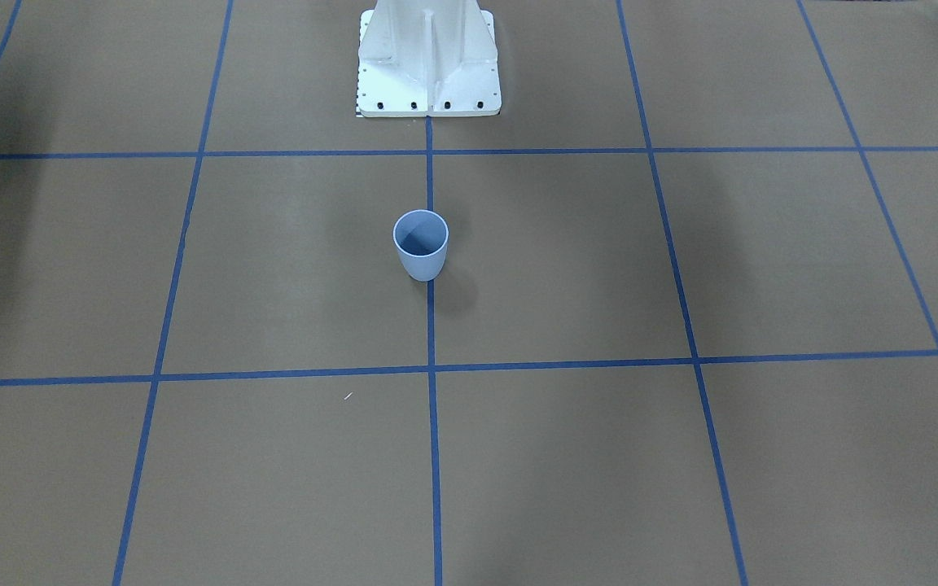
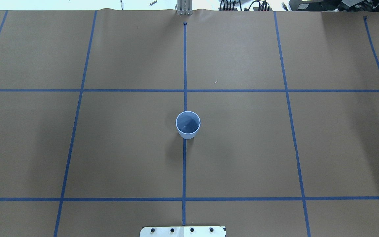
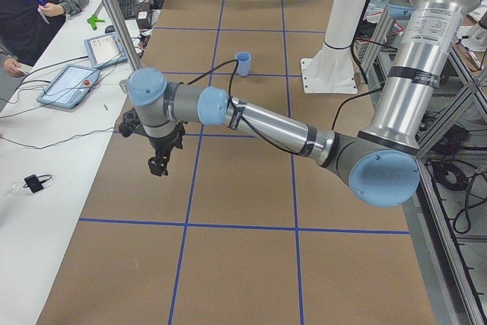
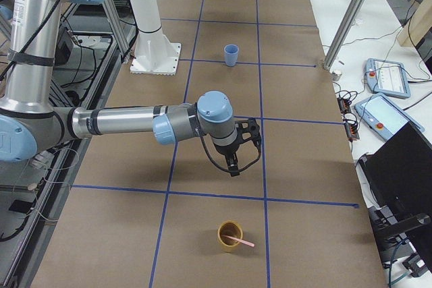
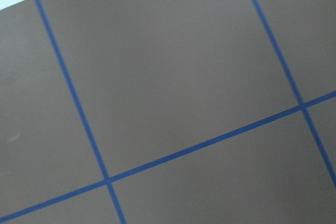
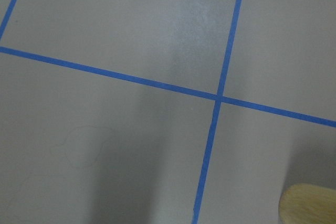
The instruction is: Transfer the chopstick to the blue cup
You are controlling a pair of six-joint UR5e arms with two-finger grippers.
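You'll find the chopstick (image 4: pixel 244 241) leaning in a tan cup (image 4: pixel 228 246) near the table's right end, well apart from the upright blue cup (image 1: pixel 421 244) at the centre. The left gripper (image 3: pixel 157 164) and right gripper (image 4: pixel 233 165) hang above the table. You cannot tell how far either is open, or whether it holds anything.

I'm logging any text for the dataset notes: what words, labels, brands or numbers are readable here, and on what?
No text can be read in any view.
Blue cup: no print showing.
Brown cup: no print showing.
Tablet screens on the side bench: too small and blurred to read.
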